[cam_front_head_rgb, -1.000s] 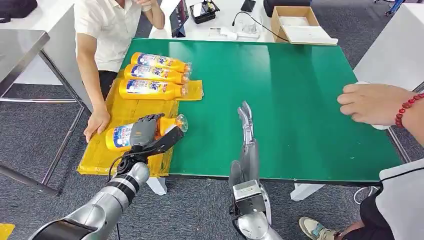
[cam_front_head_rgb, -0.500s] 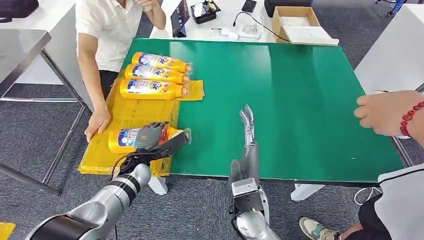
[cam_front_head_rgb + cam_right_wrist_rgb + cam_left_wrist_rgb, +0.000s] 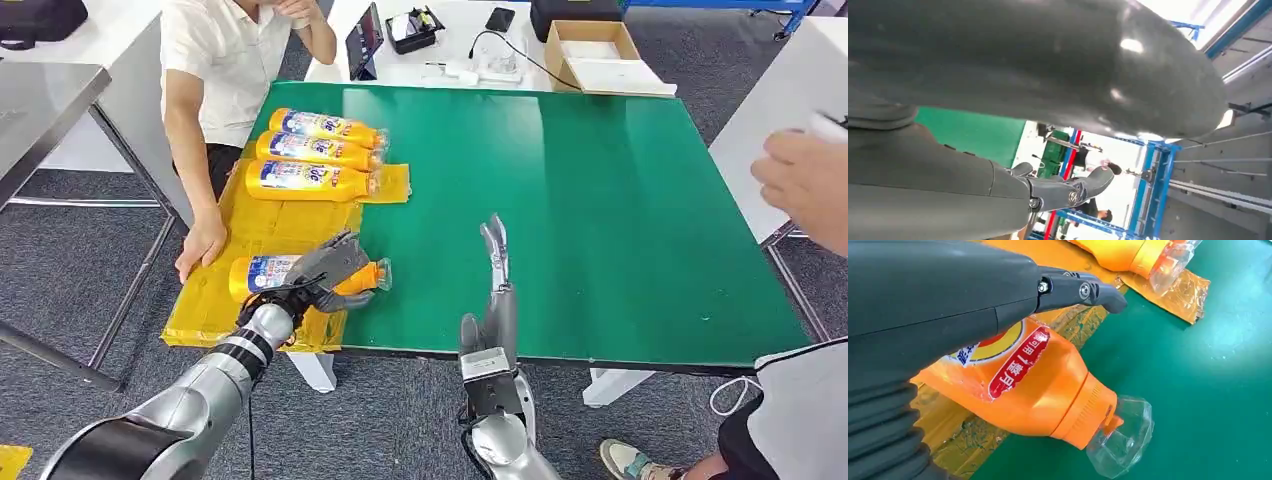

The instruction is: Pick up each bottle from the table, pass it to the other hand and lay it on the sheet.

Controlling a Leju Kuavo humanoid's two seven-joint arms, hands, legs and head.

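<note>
- The yellow sheet [image 3: 262, 232] lies along one side of the green table [image 3: 600, 200], and every place below is given from this sheet.
- One orange bottle [image 3: 290, 274] lies on its side on the sheet's end nearest the robot, its clear cap [image 3: 383, 272] reaching past the sheet's edge over the green table.
- The left hand [image 3: 325, 268] is over this bottle with its fingers spread apart above the label; the left wrist view shows a dark finger [image 3: 1083, 290] stretched out over the bottle's shoulder, not wrapped round it. The hand holds nothing.
- Three more bottles [image 3: 315, 153] lie side by side on the sheet's far end, caps toward the middle of the table, touching or nearly touching one another.
- The right hand [image 3: 494, 255] stands over the green table, well apart from the sheet, fingers straight and close together, pointing away from the robot, with nothing in it.
- A person in a white shirt [image 3: 225, 55] stands beside the sheet's outer long edge, one hand [image 3: 203, 245] resting on the sheet's edge near the lone bottle.
- A second person's hand [image 3: 805, 185] hangs at the table's opposite side, far from the sheet.
- A cardboard box [image 3: 592, 50] sits on a white table beyond the green one.
</note>
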